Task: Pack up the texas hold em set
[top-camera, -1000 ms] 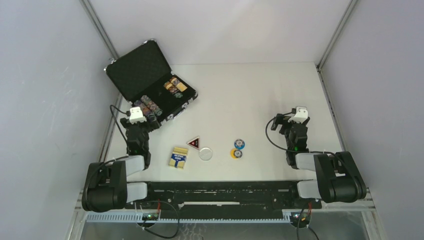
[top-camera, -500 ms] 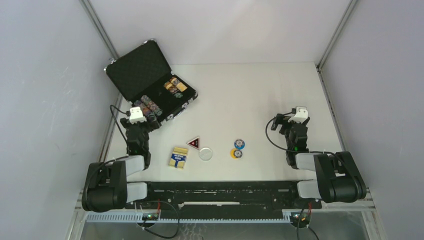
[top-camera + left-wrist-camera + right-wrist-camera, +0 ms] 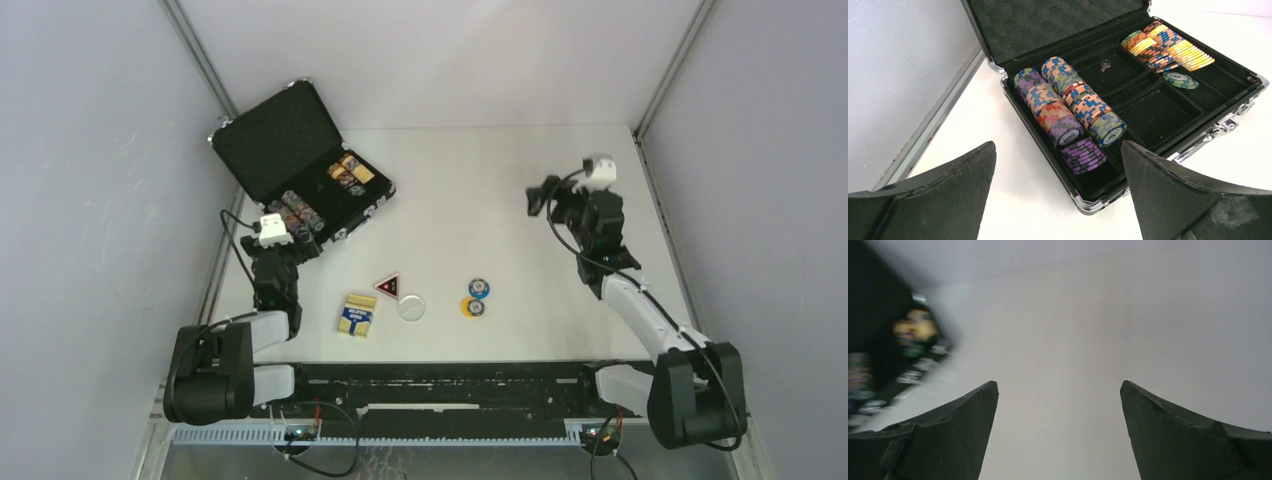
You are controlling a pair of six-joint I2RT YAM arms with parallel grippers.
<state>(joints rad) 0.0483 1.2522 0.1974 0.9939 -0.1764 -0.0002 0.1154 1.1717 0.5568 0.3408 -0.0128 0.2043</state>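
The black silver-edged briefcase (image 3: 300, 160) lies open at the back left, with rows of multicoloured poker chips (image 3: 1068, 107) in its trays. My left gripper (image 3: 290, 245) is open and empty just in front of the case (image 3: 1128, 125). On the table lie the yellow-blue card box (image 3: 356, 315), the red-black triangular token (image 3: 389, 286), a white disc (image 3: 411, 307), a blue disc (image 3: 480, 289) and a yellow disc (image 3: 472, 306). My right gripper (image 3: 535, 200) is open and empty, raised at the right, well behind the discs. The right wrist view is blurred, with the case (image 3: 878, 365) at its left edge.
Grey walls with metal rails enclose the white table (image 3: 500, 190) on the left, back and right. The black base rail (image 3: 440, 385) runs along the near edge.
My right arm has stretched out, and its gripper has moved farther from the near edge and a little left. The left arm and the table's things have not moved.
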